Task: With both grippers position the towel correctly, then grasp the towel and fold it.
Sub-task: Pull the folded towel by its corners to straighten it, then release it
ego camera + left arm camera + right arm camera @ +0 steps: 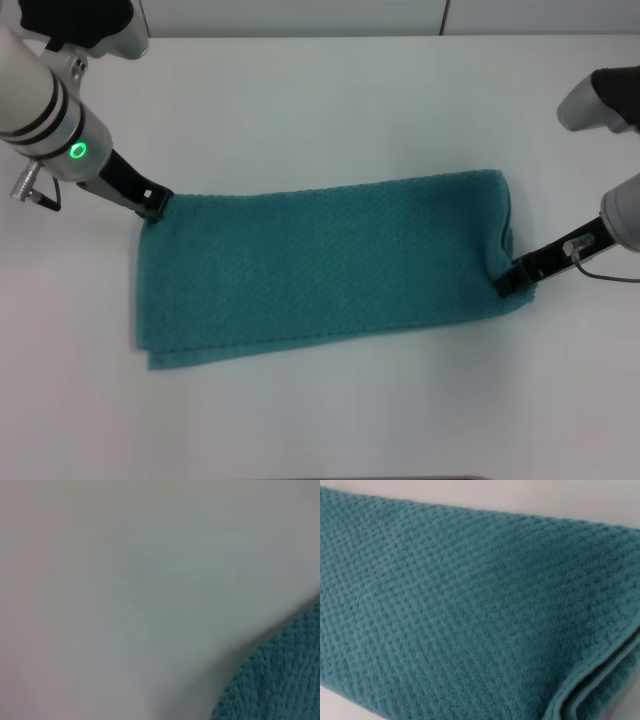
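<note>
The teal-green towel (320, 265) lies flat on the white table (330, 100), long side running left to right, with layered edges showing along its front left. My left gripper (153, 205) sits at the towel's far left corner, its slim black fingers together on the cloth there. At the right end, my right gripper (507, 281) is pinched on the edge near the front corner. The left wrist view shows only a corner of the towel (280, 680) against the table. In the right wrist view the towel (460, 605) fills the picture, its doubled hem at one side.
White tabletop (330, 430) surrounds the towel on all sides. A grey and black part of the right arm (600, 100) hangs at the far right, and a thin cable loops beside the right wrist.
</note>
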